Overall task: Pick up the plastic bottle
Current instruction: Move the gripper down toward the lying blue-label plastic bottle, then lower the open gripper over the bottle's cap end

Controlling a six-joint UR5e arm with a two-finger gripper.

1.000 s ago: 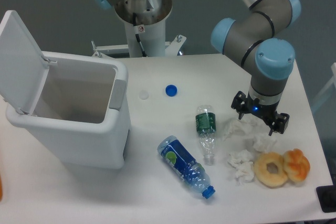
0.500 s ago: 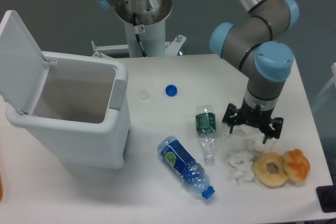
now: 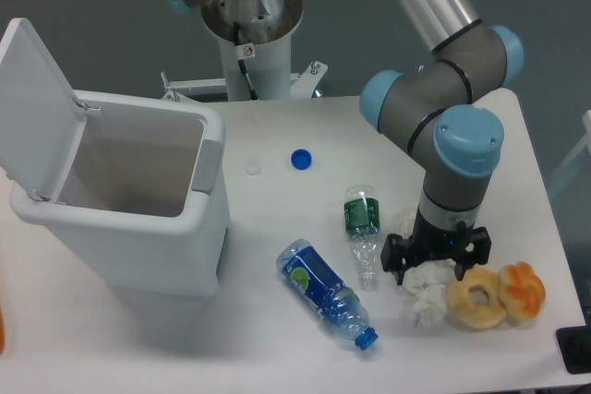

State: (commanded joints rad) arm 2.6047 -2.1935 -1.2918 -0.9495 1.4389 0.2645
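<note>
Right now my jaws (image 3: 436, 261) hang at the lower right of the frame, spread apart with nothing between them, low over the crumpled white tissues (image 3: 427, 289) and just beside the bagel (image 3: 477, 298). My target, the plastic bottle (image 3: 326, 292) with the blue label, lies on its side toward the lower middle of the frame, so it sits to the left of my jaws and a little lower in the picture. Its long axis runs diagonally, base toward the upper left and blue cap (image 3: 367, 339) toward the lower right, which puts the cap end nearest me. Between us lies the smaller crushed bottle (image 3: 364, 231) with the green label, its neck pointing down toward the target's shoulder; the two are close but apart, I think. I judge I must travel left past that crushed bottle and turn my jaws to close across the label, not along it. Open desk (image 3: 268, 348) shows on the bottle's lower left side and toward the near edge, while the white bin (image 3: 138, 209) stands near its base end, so the roomier approach looks to be from above.
</note>
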